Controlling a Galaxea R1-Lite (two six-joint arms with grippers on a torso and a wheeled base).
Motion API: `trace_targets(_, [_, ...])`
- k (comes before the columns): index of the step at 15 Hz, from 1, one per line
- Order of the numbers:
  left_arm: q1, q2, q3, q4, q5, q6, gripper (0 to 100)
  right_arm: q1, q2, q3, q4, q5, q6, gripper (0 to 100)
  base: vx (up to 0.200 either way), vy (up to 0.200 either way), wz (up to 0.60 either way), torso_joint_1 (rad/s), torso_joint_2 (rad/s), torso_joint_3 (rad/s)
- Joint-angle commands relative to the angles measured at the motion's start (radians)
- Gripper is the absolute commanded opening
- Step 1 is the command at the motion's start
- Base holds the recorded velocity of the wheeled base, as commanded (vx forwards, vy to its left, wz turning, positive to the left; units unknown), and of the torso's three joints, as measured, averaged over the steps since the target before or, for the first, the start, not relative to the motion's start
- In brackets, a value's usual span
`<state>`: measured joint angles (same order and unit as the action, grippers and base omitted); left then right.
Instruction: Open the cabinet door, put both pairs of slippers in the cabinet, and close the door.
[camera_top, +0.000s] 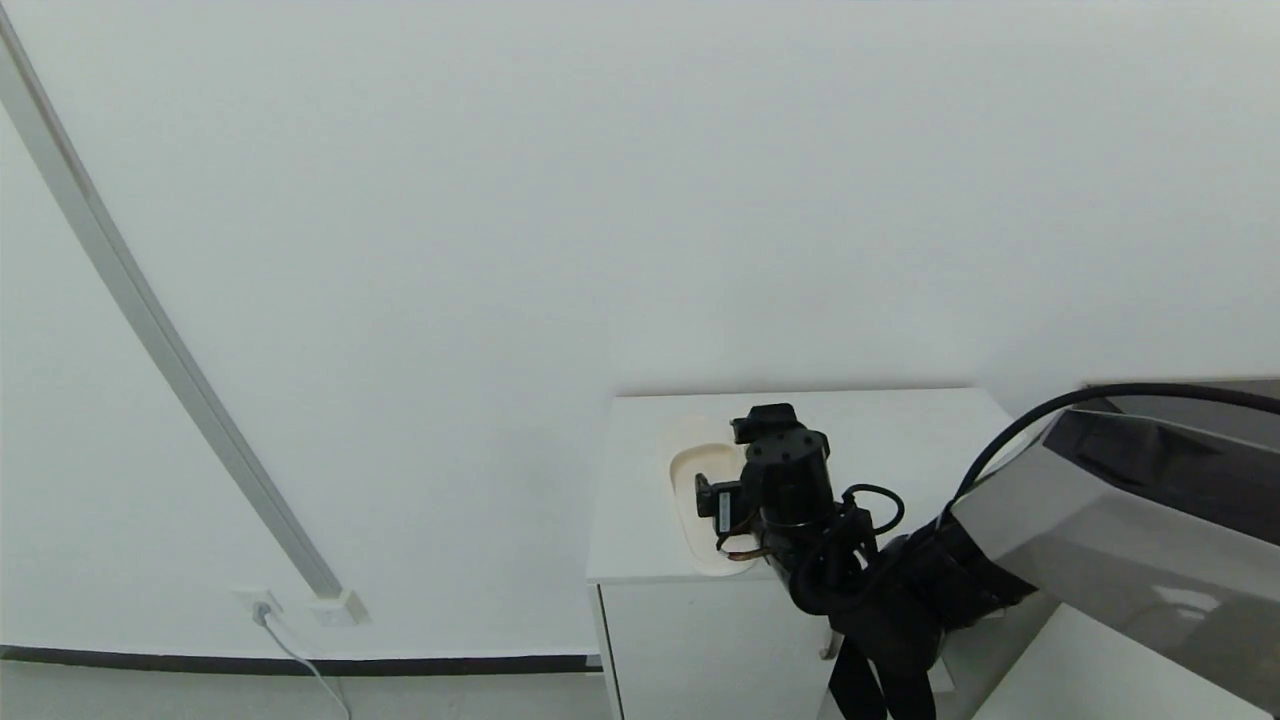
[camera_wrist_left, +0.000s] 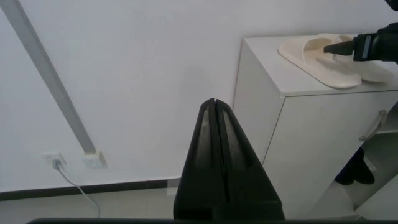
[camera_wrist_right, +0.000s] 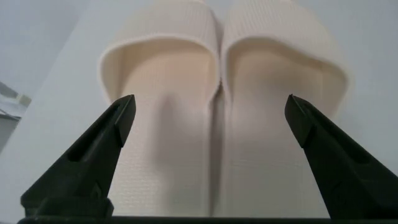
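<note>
The right gripper (camera_wrist_right: 209, 106) hovers low over the flat top of the white cabinet (camera_top: 900, 430). Its jaws are spread wide, and the pair of cream ribbed foam slippers (camera_wrist_right: 180, 143) lies side by side just ahead, between the tips. The right arm reaches in across the cabinet's front edge. The left gripper (camera_wrist_left: 214, 109) hangs beside the cabinet, jaws pressed together. Behind, a grey wall strip (camera_top: 150, 320) slants down to a white socket (camera_top: 262, 603).
</note>
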<state>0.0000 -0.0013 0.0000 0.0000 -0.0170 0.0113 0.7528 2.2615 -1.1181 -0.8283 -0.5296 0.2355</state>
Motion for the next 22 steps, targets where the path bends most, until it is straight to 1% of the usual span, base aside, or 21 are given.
trace_targets(1, [0.0,0.001,0.0,0.0,0.0,0.001,0,-0.013,0.064,-0.043,0.001,0.0,-0.001,100,0.0,0.0,0.0,0.0,0.0,0.0])
trace_targets(5, [0.0,0.001,0.0,0.0,0.0,-0.001,0,-0.058,0.136,-0.147,0.0,0.002,-0.028,100,0.0,0.0,0.0,0.0,0.0,0.0])
trace_targets(11, [0.0,0.001,0.0,0.0,0.0,-0.001,0,-0.07,0.208,-0.301,0.009,0.003,-0.073,100,0.0,0.0,0.0,0.0,0.0,0.0])
trace_targets(12, [0.0,0.001,0.0,0.0,0.0,-0.001,0,-0.07,0.213,-0.31,0.011,0.003,-0.074,0,0.0,0.0,0.0,0.0,0.0,0.0])
trace_targets(18, [0.0,0.001,0.0,0.0,0.0,-0.001,0,-0.075,0.216,-0.312,0.006,0.003,-0.085,0,0.0,0.0,0.0,0.0,0.0,0.0])
trace_targets(20, [0.0,0.001,0.0,0.0,0.0,-0.001,0,-0.073,0.173,-0.281,0.005,0.003,-0.085,0,0.0,0.0,0.0,0.0,0.0,0.0])
trace_targets(22, [0.002,0.001,0.0,0.0,0.0,0.001,0,-0.067,0.11,-0.22,0.003,0.003,-0.085,0,0.0,0.0,0.0,0.0,0.0,0.0])
